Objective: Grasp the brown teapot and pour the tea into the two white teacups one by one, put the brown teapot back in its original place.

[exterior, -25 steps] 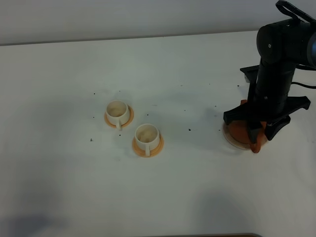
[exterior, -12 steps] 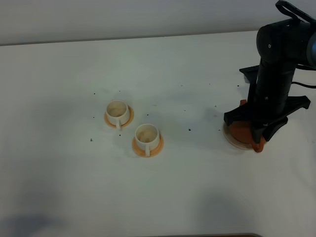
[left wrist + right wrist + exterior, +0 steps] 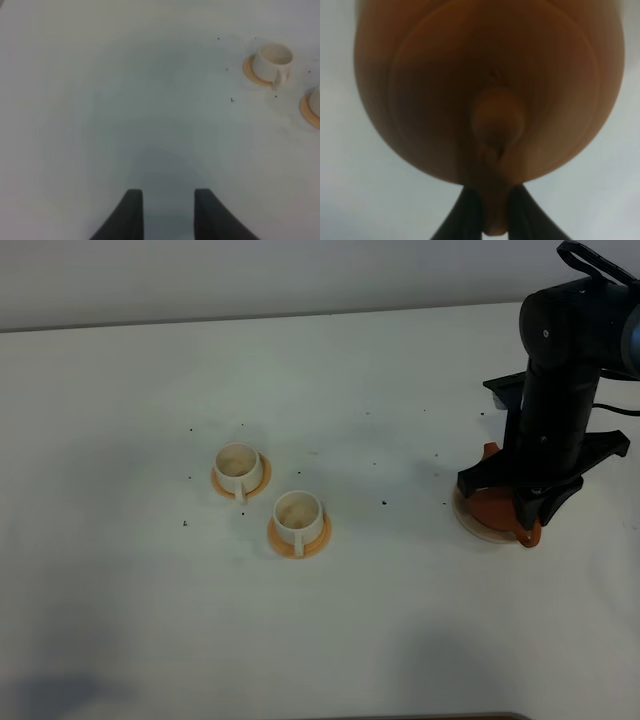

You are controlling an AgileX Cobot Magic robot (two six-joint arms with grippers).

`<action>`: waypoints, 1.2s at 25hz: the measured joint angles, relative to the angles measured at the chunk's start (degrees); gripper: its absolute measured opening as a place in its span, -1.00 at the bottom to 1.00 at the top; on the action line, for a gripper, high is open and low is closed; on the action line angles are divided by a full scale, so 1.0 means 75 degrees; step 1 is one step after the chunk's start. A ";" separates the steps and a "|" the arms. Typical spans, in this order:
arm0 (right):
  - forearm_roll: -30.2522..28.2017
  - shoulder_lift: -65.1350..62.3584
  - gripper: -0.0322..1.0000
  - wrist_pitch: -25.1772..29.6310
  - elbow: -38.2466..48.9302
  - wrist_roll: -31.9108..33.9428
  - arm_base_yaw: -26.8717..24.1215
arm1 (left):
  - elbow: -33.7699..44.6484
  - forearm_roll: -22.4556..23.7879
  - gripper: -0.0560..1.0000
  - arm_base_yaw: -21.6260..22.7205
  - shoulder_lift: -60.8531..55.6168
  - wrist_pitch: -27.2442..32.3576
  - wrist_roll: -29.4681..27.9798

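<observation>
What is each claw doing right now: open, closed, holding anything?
Left gripper: open, holding nothing.
Right gripper: closed on the brown teapot, by its handle.

The right arm (image 3: 560, 390) stands upright near the table's (image 3: 300, 640) right edge, right claw (image 3: 495, 215) pointing down, pinching the teapot (image 3: 490, 75) handle. Left claw (image 3: 169, 215) hovers, fingers apart.

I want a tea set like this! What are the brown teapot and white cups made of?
The brown teapot looks like unglazed clay: reddish-brown, matte, no shine. The white cups seem ceramic, smooth and pale, though plastic can't be ruled out.
</observation>
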 joint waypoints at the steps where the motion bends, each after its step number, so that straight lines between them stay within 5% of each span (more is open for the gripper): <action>1: -0.0026 0.0000 -0.75 0.0073 -0.0036 0.0000 0.0000 | 0.0000 0.0000 -0.42 0.0000 0.0000 0.0000 0.0000; 18: -0.0604 -0.0607 -0.75 0.0228 -0.0341 -0.0445 0.0014 | 0.0000 0.0000 -0.42 0.0000 0.0000 0.0000 0.0022; 30: -0.1232 -0.0568 -0.75 -0.0474 -0.1253 -0.1426 0.1009 | 0.0000 0.0000 -0.42 0.0000 0.0000 0.0000 0.0022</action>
